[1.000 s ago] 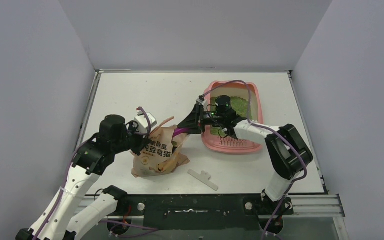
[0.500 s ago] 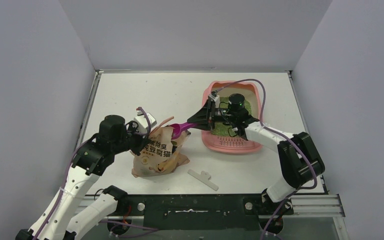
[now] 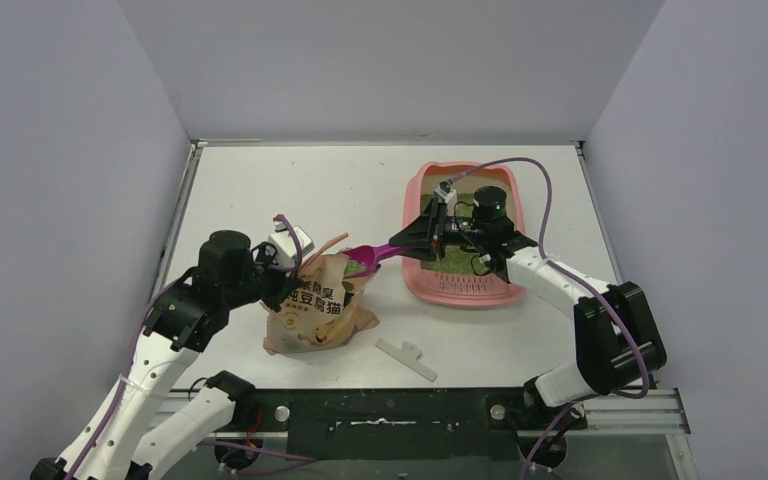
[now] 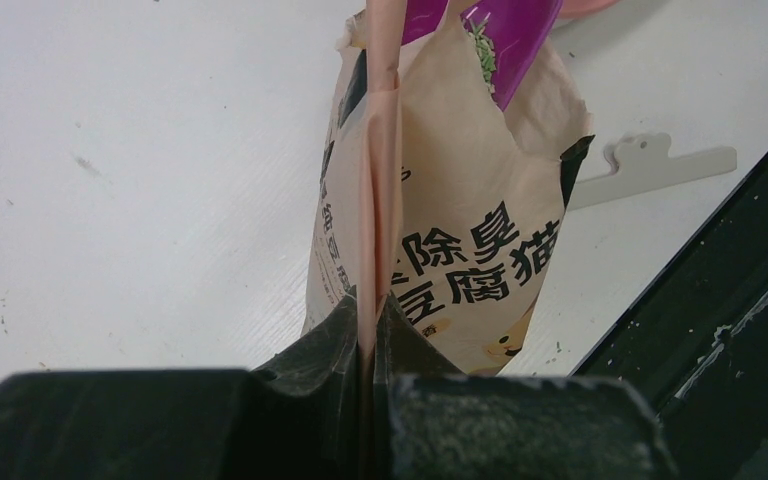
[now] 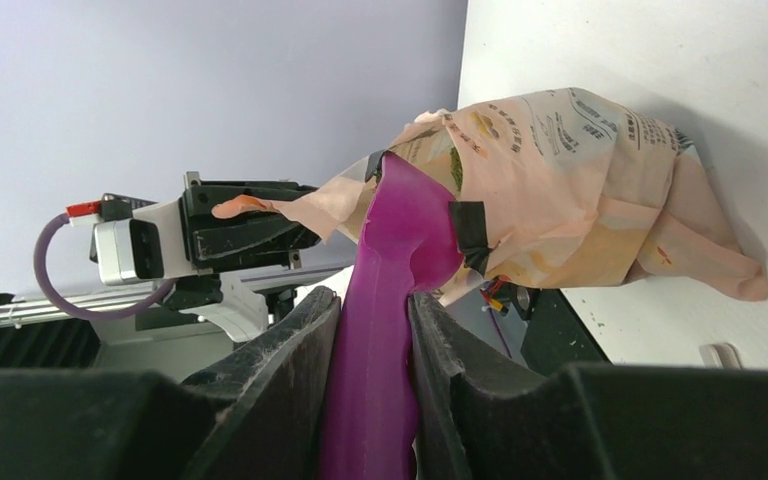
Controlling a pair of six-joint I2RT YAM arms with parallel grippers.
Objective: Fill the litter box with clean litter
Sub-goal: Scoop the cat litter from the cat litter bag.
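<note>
The left gripper (image 4: 367, 310) pinches the top edge of the litter bag (image 4: 460, 240). The right gripper (image 5: 373, 310) clamps the magenta scoop (image 5: 405, 225), its bowl at the bag's mouth.

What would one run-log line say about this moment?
left claw: shut on bag edge | right claw: shut on scoop handle | scoop bowl: at bag mouth, litter in it | litter box: beside bag

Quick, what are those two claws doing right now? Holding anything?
Left gripper: closed, pinching the top edge of the bag.
Right gripper: closed on the handle of the scoop.
</note>
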